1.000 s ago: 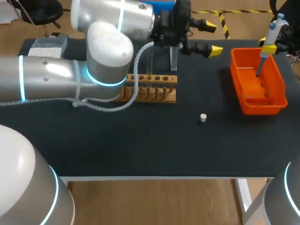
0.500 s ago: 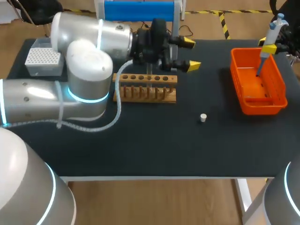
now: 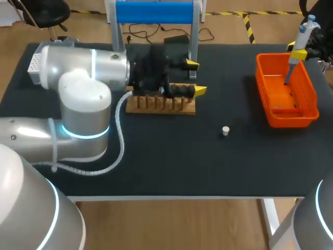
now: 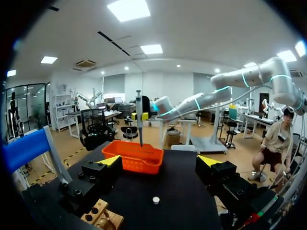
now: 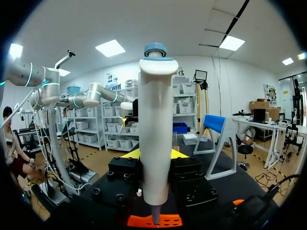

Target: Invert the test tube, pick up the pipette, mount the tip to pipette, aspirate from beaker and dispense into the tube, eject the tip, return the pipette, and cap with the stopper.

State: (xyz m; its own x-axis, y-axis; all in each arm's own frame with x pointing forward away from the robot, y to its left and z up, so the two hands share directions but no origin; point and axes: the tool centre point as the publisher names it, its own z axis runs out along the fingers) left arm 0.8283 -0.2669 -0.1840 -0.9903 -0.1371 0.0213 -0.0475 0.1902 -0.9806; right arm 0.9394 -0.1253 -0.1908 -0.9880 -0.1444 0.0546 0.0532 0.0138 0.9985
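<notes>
Counter [image 3: 156,166]: black, carrying everything below
Left arm [image 3: 78,104]: lies across the far left half, with the left pincer [image 3: 195,77] spread wide, holding nothing, high over the wooden rack [image 3: 156,107]; an off-line descent could, I judge, knock the rack or snap a tube
Orange basket [image 3: 291,119]: by the right edge; only the shaft of the pipette [image 3: 301,41] dips into it
Wooden rack: far middle; its holes are hidden by the pincer, so I cannot tell where the test tube stands
Tip box [image 3: 34,61]: far left corner, mostly behind the arm
Pipette: upright, clamped in the right pincer [image 5: 156,154] above the basket; a tilted lift may catch the basket wall
Stopper [image 3: 225,130]: alone between rack and basket, liable to roll if brushed
</notes>
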